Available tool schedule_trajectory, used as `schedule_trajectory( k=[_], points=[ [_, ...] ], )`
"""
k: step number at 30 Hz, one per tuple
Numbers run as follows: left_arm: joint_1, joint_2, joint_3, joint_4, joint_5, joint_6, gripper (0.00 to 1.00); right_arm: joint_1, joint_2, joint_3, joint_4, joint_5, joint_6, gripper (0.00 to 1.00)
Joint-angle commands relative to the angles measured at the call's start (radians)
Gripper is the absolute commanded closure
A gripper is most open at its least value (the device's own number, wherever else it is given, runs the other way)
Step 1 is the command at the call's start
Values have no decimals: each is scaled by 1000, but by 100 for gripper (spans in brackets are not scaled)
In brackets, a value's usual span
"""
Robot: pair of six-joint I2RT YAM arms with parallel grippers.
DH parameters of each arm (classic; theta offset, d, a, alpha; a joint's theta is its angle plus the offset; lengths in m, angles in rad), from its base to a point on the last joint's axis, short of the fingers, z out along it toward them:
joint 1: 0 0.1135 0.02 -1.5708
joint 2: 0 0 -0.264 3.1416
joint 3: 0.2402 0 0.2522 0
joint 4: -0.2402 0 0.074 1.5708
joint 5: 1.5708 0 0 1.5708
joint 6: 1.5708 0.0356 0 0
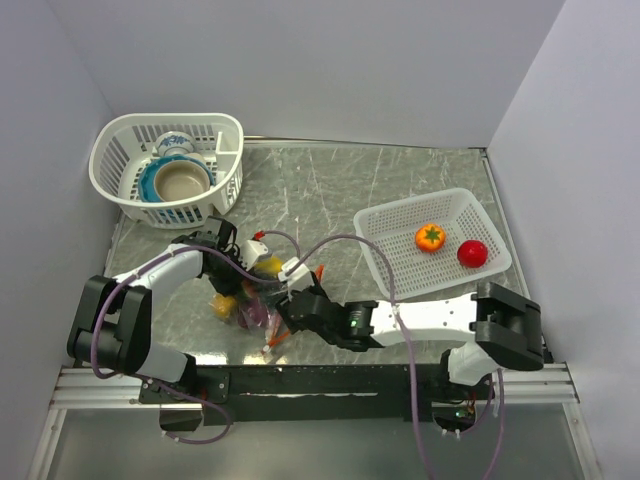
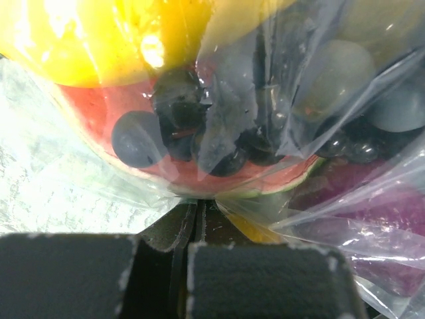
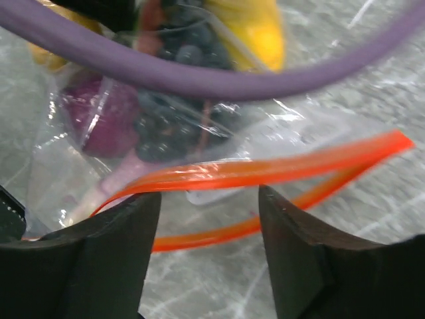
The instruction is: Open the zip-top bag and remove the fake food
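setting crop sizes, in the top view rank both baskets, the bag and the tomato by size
1. deep basket and flat basket, about alike
2. bag
3. tomato

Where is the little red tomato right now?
In the overhead view, the red tomato lies in the shallow white basket on the right side of the table, just right of the orange fruit.

Bowl (image 1: 182, 182) and cup (image 1: 172, 143) in white basket (image 1: 112, 160).
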Motion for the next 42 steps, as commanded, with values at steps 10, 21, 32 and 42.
schedule_trajectory(
  k=[10,21,32,42],
  points=[
    [-4,-1,-11,-15,21,4,99,6,166,154,78,-28,-54,5],
    [-4,-24,-31,-10,1,14,99,-34,203,128,116,-60,-35,44],
    [-4,-20,-32,-9,-13,10,99,-38,114,94,119,-63,-41,100],
    [8,-1,-26,8,-16,1,99,-37,-67,-14,75,-17,-12,100]
  ],
)
